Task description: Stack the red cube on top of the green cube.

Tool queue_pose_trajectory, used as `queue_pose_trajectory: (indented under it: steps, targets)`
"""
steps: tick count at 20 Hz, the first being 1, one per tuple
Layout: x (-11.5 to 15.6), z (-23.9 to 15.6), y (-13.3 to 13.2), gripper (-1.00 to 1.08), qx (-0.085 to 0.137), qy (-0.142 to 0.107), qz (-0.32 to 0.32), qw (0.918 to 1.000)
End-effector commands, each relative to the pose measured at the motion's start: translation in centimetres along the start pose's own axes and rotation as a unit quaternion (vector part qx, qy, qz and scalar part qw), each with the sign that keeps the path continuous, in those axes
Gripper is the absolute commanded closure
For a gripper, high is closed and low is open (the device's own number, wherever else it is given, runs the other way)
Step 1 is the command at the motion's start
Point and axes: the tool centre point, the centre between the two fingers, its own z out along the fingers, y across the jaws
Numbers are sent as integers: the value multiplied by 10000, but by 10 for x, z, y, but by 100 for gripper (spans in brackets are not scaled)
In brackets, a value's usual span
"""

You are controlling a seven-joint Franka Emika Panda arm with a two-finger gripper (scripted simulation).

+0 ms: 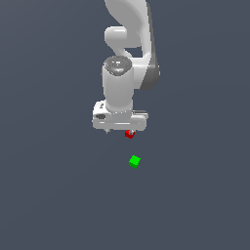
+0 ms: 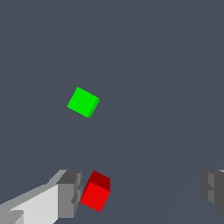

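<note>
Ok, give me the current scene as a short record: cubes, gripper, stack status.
red cube: on the floor below the open fingers, not between them; no contact
green cube: alone on the floor, apart from the red cube, nothing on it
gripper: open, wide gap, empty
exterior view: red cube just under the gripper, green cube below it in the picture
stack: not done

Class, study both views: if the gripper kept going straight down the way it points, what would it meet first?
Probably the red cube, which sits on the floor below the open gripper fingers. The green cube lies off that line. Depth is uncertain.
</note>
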Motion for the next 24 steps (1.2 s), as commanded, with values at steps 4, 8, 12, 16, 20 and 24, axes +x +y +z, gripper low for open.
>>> queue_pose_trajectory:
  steps: [4,8,12,16,20,24]
  targets:
    - [-17,15,-3,-92,10,-9,332,9994]
    - [-35,30,-9,-92,20,-17,692,9976]
    - [-56,49,-17,-92,32,-26,1130,9936]
    - [-74,67,-26,-92,43,-34,1536,9881]
    - [-88,81,-35,-92,52,-41,1851,9827]
    - [-97,91,-42,-92,59,-45,2072,9783]
